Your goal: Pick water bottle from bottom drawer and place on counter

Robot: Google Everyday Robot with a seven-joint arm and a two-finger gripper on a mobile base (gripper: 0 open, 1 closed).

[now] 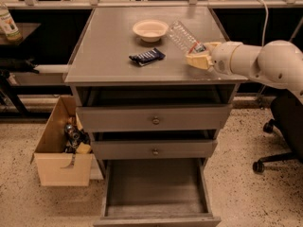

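Observation:
The water bottle [181, 34] is clear and ribbed, with a reddish band at its neck. It lies slanted over the right rear of the counter [106, 48], body pointing back-left. My gripper [199, 58], with cream fingers, comes in from the right and is shut on the bottle's neck end. I cannot tell whether the bottle's body touches the counter. The bottom drawer [156, 190] is pulled open below and shows nothing inside.
A cream bowl [150, 30] and a dark blue snack packet [147, 56] sit on the counter left of the bottle. A cardboard box [61, 148] with items stands left of the cabinet. An office chair [284, 126] is at the right. An upright green-labelled bottle [8, 25] stands far left.

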